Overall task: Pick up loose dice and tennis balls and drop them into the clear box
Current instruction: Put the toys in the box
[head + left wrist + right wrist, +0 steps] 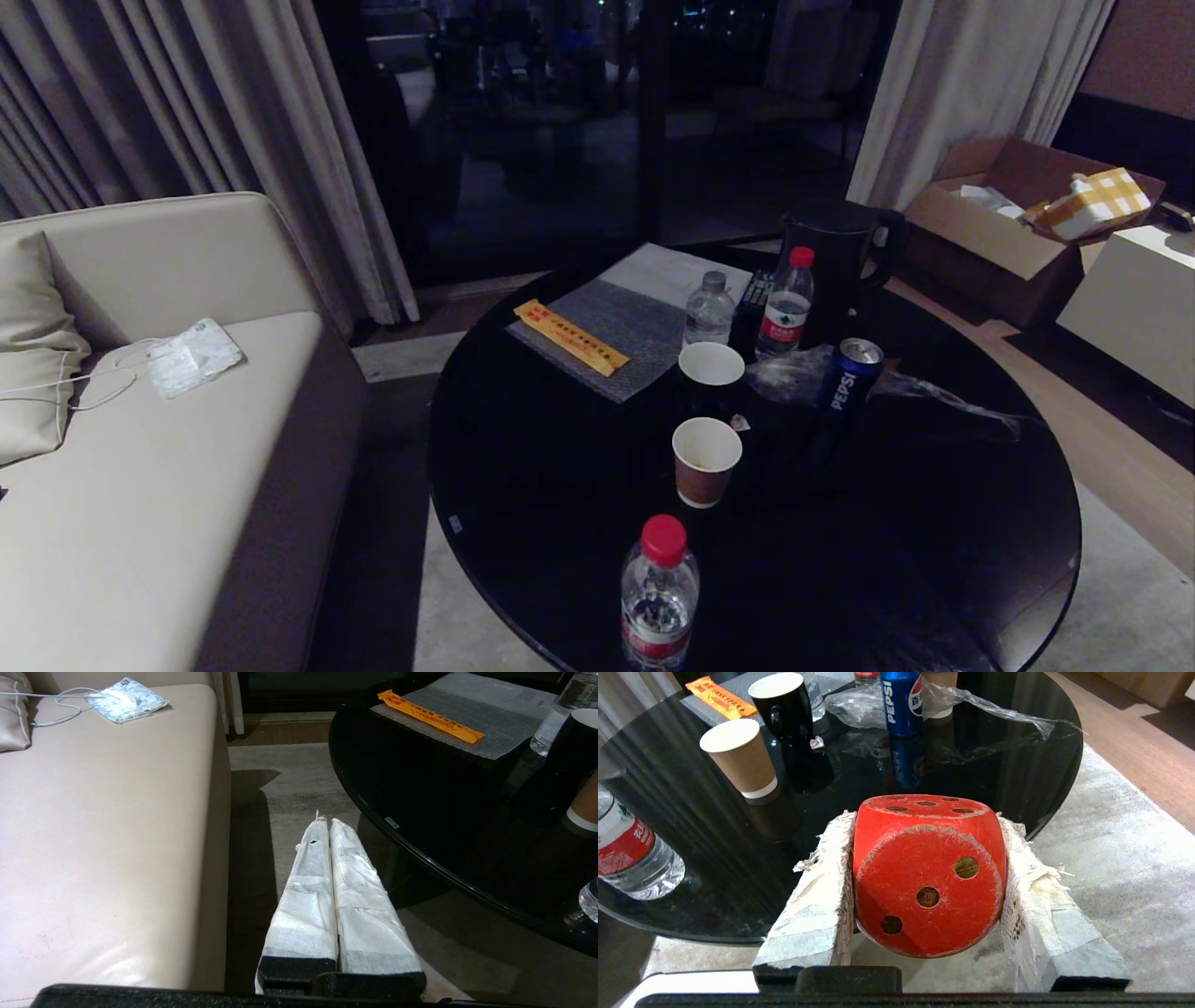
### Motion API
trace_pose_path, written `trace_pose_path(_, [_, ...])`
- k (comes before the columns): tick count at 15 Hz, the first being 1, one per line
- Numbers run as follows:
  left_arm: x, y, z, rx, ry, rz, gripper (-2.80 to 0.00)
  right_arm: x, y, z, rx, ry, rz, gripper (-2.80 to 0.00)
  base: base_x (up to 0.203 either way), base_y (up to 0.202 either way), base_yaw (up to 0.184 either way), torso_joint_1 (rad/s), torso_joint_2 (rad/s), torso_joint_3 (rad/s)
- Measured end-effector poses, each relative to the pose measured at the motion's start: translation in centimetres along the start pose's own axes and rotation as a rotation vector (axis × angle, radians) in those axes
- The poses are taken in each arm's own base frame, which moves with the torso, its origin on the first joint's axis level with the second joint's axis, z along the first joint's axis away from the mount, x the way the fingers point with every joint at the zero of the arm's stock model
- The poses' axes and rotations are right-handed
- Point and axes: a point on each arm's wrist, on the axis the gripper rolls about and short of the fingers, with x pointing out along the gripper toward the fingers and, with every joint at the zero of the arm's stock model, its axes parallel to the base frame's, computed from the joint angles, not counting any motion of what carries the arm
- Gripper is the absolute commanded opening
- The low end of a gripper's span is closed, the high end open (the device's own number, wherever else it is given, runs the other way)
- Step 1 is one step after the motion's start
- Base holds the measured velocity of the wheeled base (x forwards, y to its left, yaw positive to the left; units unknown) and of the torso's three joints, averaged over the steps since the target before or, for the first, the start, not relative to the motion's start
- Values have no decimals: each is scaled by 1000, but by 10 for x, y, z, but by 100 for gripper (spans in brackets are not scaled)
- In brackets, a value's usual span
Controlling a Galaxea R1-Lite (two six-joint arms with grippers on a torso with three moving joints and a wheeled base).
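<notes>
Between the padded fingers (817, 896) of your right end effector (924, 826) sits the chunky red die with dark pips (928, 877), clamped just off the round black glass surface (691, 868); a blue Pepsi can (901, 702) stands at twelve o'clock. Your left end effector (326, 820) is pressed closed beside the beige sofa (107, 826).

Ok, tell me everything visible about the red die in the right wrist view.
The red die is a chunky, round-cornered cube, its surface scuffed pale along the edges. The face toward the camera shows three brownish pips on a diagonal; the top face shows several more. It sits clamped between the right tool's two padded fingers, held in the air at the edge of the black round table.
</notes>
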Motion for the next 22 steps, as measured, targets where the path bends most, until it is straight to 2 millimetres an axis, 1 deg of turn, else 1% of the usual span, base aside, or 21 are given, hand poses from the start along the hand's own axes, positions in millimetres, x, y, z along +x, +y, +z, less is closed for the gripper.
trace_pose_path(22, [0, 0, 0, 0, 2, -1, -280, 0, 0, -1, -14, 6, 6, -280, 0, 0, 0, 0, 0, 0])
